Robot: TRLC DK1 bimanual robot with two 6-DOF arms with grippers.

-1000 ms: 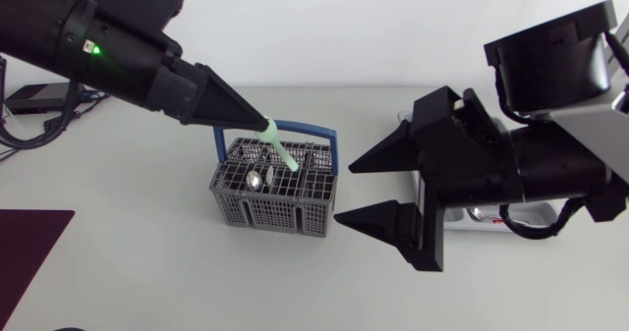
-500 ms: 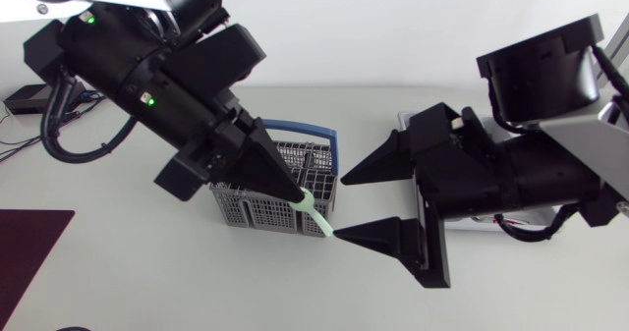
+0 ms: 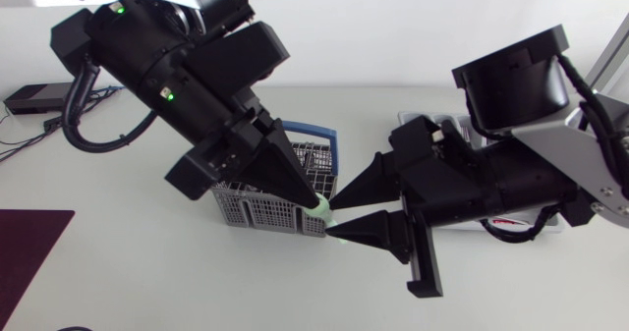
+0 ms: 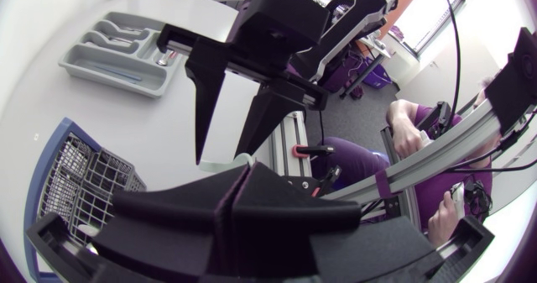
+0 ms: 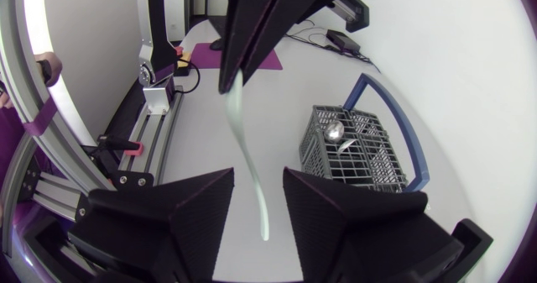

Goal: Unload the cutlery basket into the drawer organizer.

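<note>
My left gripper is shut on a pale green utensil, which it holds just right of the grey cutlery basket with the blue handle. The utensil hangs between the fingers of my right gripper, which stand apart on either side without visibly touching it. In the right wrist view the basket still holds a metal spoon. The grey drawer organizer lies beyond my right arm. In the head view that arm hides most of the organizer.
A dark maroon mat lies at the table's left edge. A black device with cables sits at the back left. Both arms crowd the middle, in front of the basket.
My left arm has swung down and right, carrying the green utensil from above the basket to my right gripper. The right gripper moved left and its fingers narrowed around the utensil.
</note>
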